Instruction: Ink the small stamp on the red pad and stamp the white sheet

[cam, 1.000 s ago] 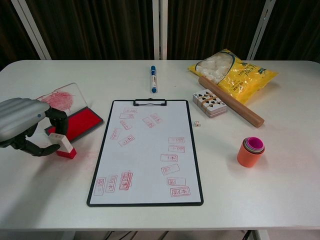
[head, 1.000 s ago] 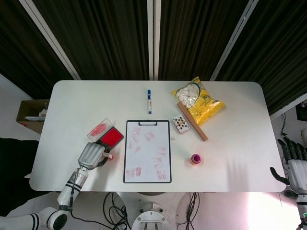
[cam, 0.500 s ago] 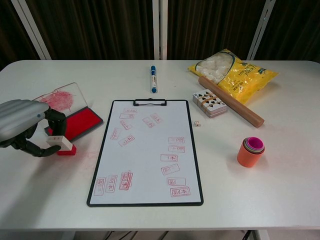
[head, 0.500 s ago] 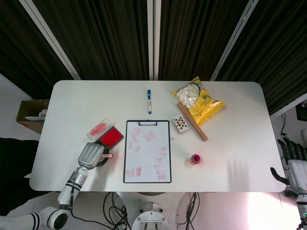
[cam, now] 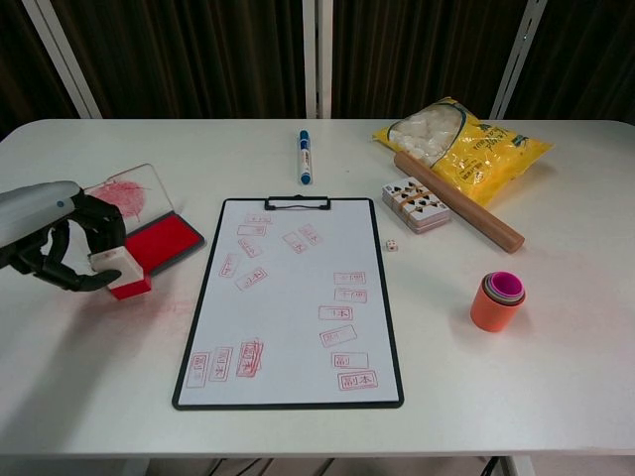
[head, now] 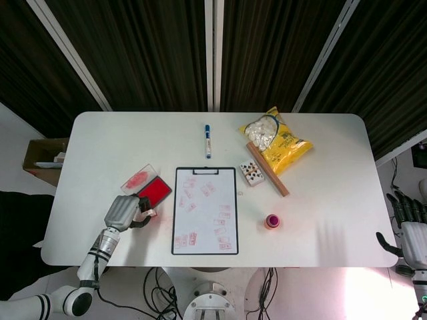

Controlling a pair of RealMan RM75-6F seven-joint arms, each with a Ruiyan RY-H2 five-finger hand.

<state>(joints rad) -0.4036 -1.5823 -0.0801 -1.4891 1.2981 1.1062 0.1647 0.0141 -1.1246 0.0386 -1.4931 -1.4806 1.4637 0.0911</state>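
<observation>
While my left hand (cam: 55,238) grips the small stamp (cam: 123,271), I see its fingers curled around the white body with the red base showing below them, close to the near corner of the red pad (cam: 159,242) near the table's (head: 320,220) left edge. From the chest view I cannot tell whether the stamp's base touches the table or the pad's corner; from the head view the left hand (head: 123,212) sits just beside the red pad (head: 155,191), on its near left side. Behind the pad lies its clear lid (cam: 127,190), smeared with red ink. To the right of the pad, a black clipboard (cam: 189,369) carries the white sheet (cam: 293,337), which already bears many red stamp marks scattered over it. Toward the table's far edge, a blue marker (cam: 304,157) lies beyond the clipboard's clip. Toward the far right corner lies a yellow bag (cam: 466,144) of white pieces, with a wooden rolling pin (cam: 458,201) slanting in front of it and a deck of cards (cam: 414,208) just beside the pin. A small die (cam: 392,246) sits between the cards and the clipboard, and a stack of nested cups (cam: 497,299) stands near the right side. My right hand (head: 408,230) hangs off the table's right edge with its fingers spread, holding nothing.
</observation>
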